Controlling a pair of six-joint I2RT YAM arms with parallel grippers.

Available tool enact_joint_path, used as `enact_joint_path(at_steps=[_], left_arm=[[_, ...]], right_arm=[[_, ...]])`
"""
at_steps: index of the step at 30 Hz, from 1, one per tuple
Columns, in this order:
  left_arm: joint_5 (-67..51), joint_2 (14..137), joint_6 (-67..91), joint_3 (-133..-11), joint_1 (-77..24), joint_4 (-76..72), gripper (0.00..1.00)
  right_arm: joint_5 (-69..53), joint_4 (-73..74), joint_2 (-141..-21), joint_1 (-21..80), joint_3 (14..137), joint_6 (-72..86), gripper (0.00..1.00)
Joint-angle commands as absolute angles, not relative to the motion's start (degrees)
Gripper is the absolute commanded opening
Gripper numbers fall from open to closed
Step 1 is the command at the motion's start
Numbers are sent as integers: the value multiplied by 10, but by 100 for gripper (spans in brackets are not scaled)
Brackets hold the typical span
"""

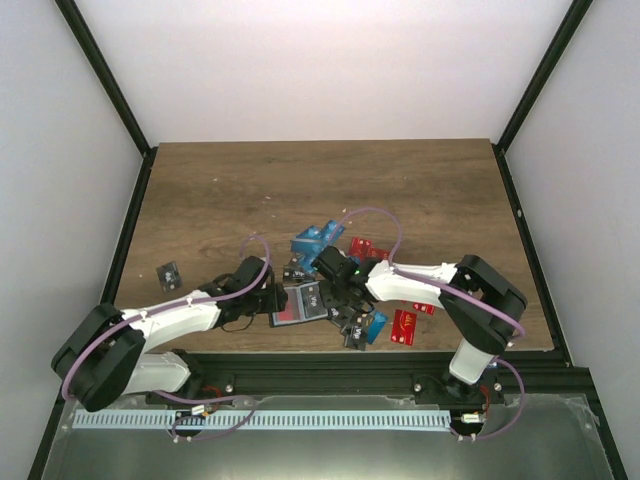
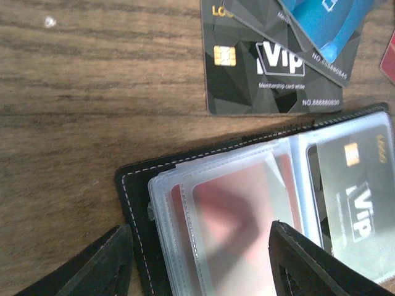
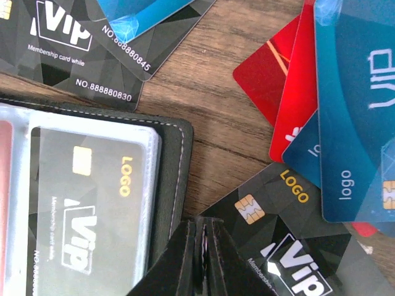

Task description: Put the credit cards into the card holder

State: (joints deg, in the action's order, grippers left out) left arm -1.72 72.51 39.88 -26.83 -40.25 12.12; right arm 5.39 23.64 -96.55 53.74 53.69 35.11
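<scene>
Left gripper (image 2: 200, 237) hangs spread over the open card holder (image 2: 131, 197) while right gripper (image 3: 202, 228), pressed together, hovers above loose credit cards (image 3: 352, 123).

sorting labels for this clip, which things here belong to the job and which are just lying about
Belongs to the job: card holder, lying open; loose black vip card; blue card; red card; lone black card off to the left.
Just there: wooden table; purple cable on the right arm.

One card holder (image 1: 300, 304), over ten cards (image 1: 405, 327)
</scene>
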Motion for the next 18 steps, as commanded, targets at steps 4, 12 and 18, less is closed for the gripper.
enact_joint_path(at_steps=[4, 12, 18], left_arm=[[-59, 752, 422, -240, -409, 96, 61], [-57, 679, 425, -258, -411, 124, 61], [-75, 652, 432, -275, -416, 126, 60]], right_arm=[[32, 217, -968, 553, 529, 360, 1], [34, 213, -984, 556, 529, 360, 1], [34, 212, -987, 556, 530, 357, 1]])
